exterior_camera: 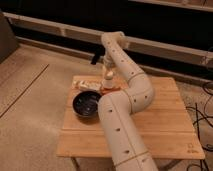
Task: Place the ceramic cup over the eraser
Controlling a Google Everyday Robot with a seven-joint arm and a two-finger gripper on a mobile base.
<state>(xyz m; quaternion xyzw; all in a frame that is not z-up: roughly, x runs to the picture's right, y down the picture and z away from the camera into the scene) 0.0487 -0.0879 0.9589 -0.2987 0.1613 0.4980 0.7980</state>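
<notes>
The ceramic cup [108, 80] is a small cream-white cylinder at the back of the wooden table [165, 115]. It stands directly over the reddish-orange eraser [112, 90], which shows under and in front of it. My gripper [106, 66] hangs down from the wrist right above the cup, at its top. My arm bends over the table from the front, and its elbow hides the table just right of the eraser.
A wide dark bowl [87, 104] sits left of my arm. A pale oblong block with dark marks [85, 85] lies behind the bowl, left of the eraser. Cables [202, 117] lie on the floor at the right.
</notes>
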